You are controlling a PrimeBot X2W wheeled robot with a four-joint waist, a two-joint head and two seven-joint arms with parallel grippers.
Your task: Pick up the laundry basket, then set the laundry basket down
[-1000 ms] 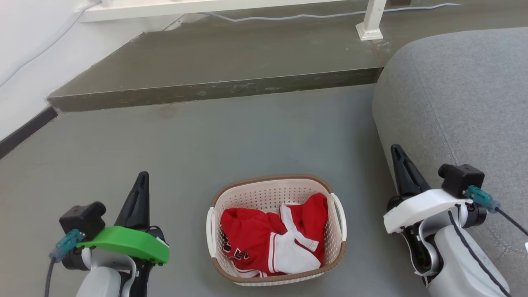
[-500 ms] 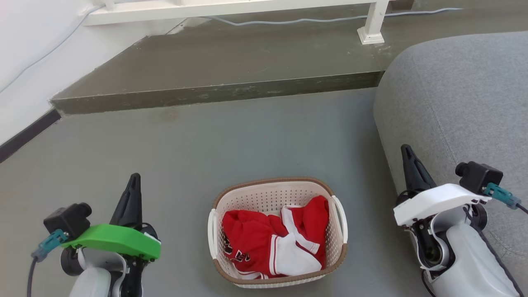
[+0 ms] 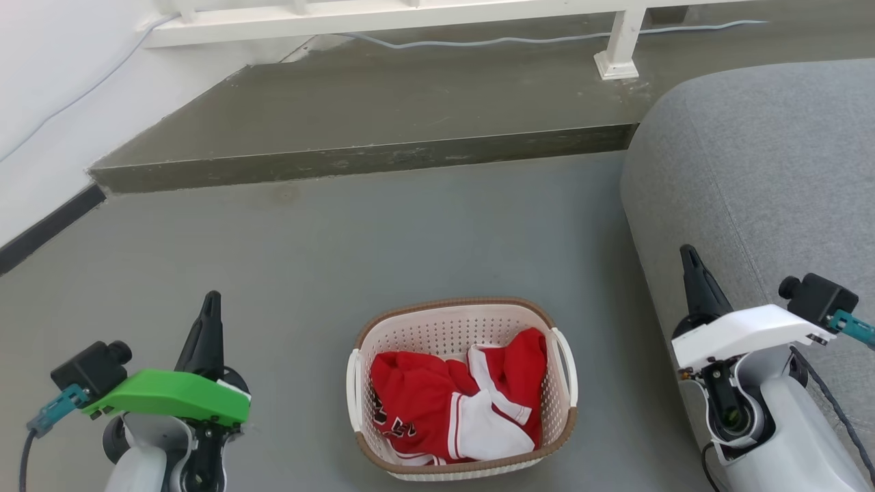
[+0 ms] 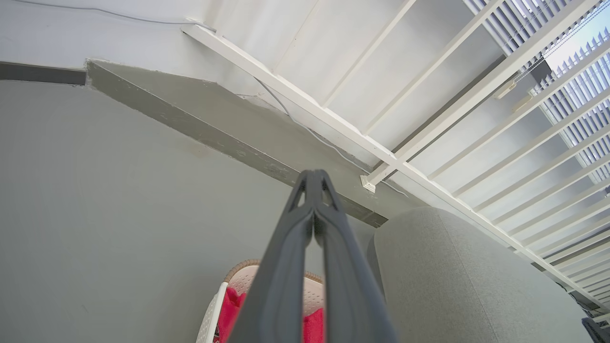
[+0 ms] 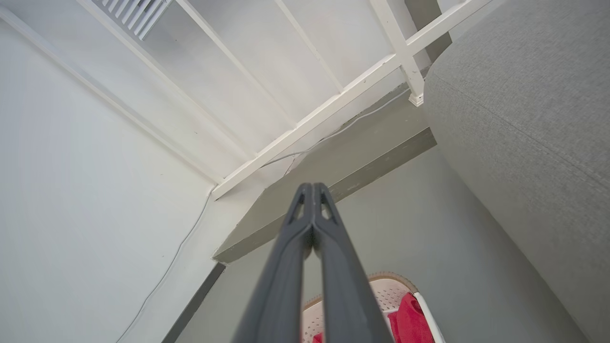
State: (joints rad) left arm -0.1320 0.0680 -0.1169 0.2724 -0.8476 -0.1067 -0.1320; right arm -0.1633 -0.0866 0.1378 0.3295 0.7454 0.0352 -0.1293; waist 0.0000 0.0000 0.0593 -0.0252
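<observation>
The wrist views showed the left pincer [image 4: 314, 181] and right pincer [image 5: 312, 190] each pressed together; the head view showed the whole basket [image 3: 444, 326] on the floor [image 3: 410, 232] between them, cream, perforated, brown-rimmed, holding red-white clothes [image 3: 437, 403].

A room in a home: a grey fabric sofa [image 3: 752, 171] fills 2 o'clock in the head view, and a laundry basket [image 3: 444, 331] holding a red and white garment [image 3: 437, 403] sits on the grey floor [image 3: 342, 260] at 6 o'clock. A raised step [image 3: 383, 116] with a white railing [image 3: 355, 20] crosses 12 o'clock; the left wrist view shows slatted window blinds [image 4: 514, 19].
</observation>
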